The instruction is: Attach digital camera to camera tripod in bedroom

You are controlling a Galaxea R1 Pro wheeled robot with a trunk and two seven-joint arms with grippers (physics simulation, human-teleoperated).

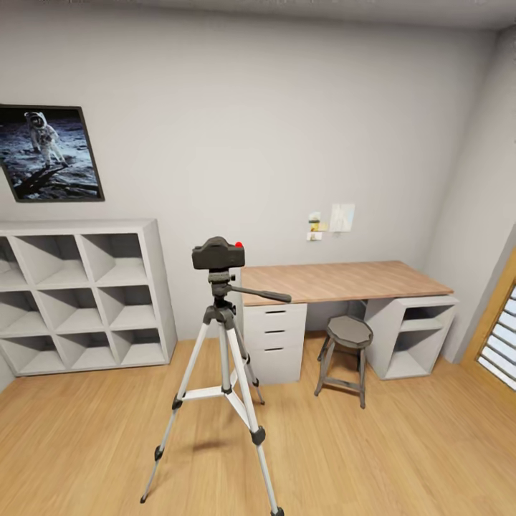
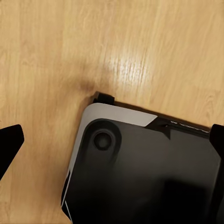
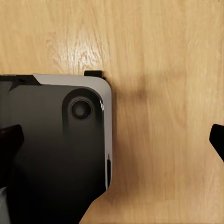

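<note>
Head view frames the bedroom (image 1: 272, 107): pale grey walls and a light wood plank floor (image 1: 401, 459). With the camera tripod (image 1: 223, 387) taken as landmark, a white cube shelf (image 1: 82, 297) is seen behind it to the left, an astronaut poster (image 1: 46, 152) above that shelf, and a wood-topped desk (image 1: 337, 281) with a grey stool (image 1: 345, 351) behind it to the right. The tripod is stood upright, legs splayed, its handle pointed toward the stool. The digital camera (image 1: 217, 253) is seated level on the tripod's head, its long axis sideways. Both wrist views are aimed at the floor and the robot's dark base (image 2: 144, 172). The left gripper (image 2: 112, 144) and right gripper (image 3: 114, 140) are spread wide, with nothing held.
</note>
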